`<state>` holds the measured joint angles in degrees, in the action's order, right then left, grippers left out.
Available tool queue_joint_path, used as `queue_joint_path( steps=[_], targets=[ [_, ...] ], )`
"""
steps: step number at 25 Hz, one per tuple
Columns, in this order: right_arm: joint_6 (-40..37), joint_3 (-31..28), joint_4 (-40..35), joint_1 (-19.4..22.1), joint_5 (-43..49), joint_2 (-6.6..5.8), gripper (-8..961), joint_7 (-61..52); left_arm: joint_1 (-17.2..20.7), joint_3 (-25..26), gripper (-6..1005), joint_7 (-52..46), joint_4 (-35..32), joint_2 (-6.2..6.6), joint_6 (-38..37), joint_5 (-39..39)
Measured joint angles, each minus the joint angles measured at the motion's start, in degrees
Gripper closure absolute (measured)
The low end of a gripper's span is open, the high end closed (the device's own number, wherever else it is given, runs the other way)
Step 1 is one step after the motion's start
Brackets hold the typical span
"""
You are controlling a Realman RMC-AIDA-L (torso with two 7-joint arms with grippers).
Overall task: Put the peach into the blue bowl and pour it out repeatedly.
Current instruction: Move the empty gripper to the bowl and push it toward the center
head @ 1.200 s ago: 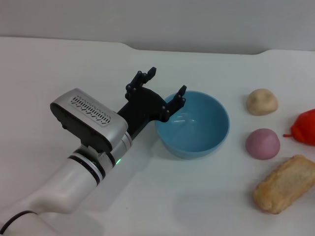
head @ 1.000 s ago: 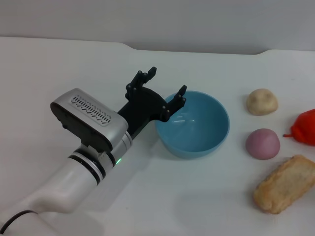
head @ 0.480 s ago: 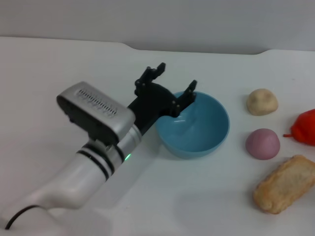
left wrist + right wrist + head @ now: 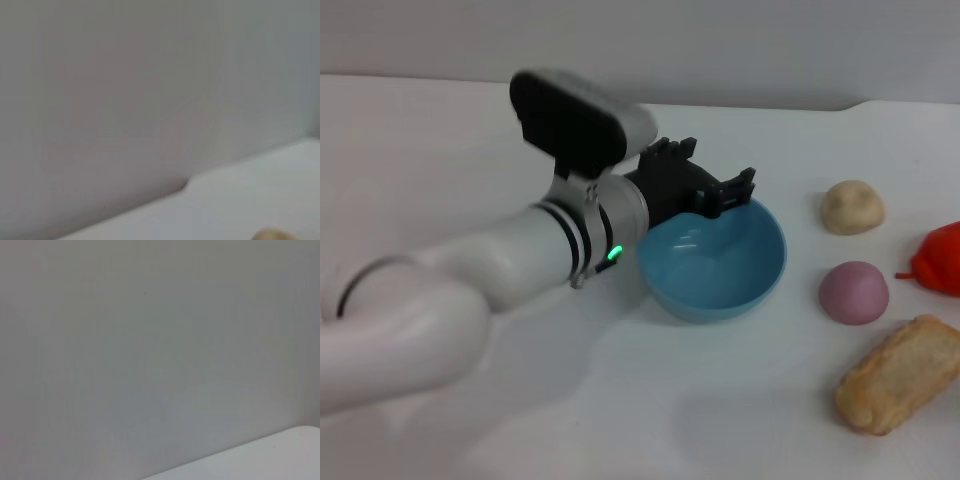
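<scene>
Peach [image 4: 854,292] on table, well right of left jaws [image 4: 712,178].

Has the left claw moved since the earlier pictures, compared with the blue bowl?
Yes. The left claw has moved to the right: it was beside the blue bowl's left rim, and now it is open over the bowl's far-left edge.

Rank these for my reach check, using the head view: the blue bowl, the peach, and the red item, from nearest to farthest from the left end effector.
1. The blue bowl: directly below the left end effector, at its far rim.
2. The peach: on the table right of the bowl.
3. The red item: at the right edge.
</scene>
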<state>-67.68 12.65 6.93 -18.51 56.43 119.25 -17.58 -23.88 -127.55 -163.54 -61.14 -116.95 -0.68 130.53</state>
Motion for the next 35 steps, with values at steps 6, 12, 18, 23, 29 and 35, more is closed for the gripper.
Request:
queue_joint_path(
  steps=[6,12,18,23,29,35],
  targets=[
    [0.0,0.0,0.0,0.1,0.0,0.02,165,0.0,-1.7,15.1,197,8.5,-6.7,-0.75,-24.7,1.6],
    [0.1,0.0,0.0,0.1,0.0,0.02,166,0.0,-7.7,27.2,196,10.5,-6.3,-0.80,-41.9,1.7],
    [0.0,-0.3,-0.1,0.1,0.0,-0.03,165,0.0,-15.1,31.0,201,14.3,1.1,-0.76,-49.0,1.9],
    [0.0,-0.1,-0.1,0.0,0.0,-0.07,165,0.0,-22.0,31.9,222,15.3,11.6,-0.77,-50.2,1.9],
    [0.0,-0.1,-0.3,-0.4,0.0,-0.12,166,0.0,-23.5,32.2,247,16.8,15.7,-1.12,-47.6,3.4],
    [0.0,0.0,-0.3,-1.0,0.0,-0.16,165,0.0,-23.3,32.3,273,16.8,19.5,-1.07,-45.4,3.5]
  ],
)
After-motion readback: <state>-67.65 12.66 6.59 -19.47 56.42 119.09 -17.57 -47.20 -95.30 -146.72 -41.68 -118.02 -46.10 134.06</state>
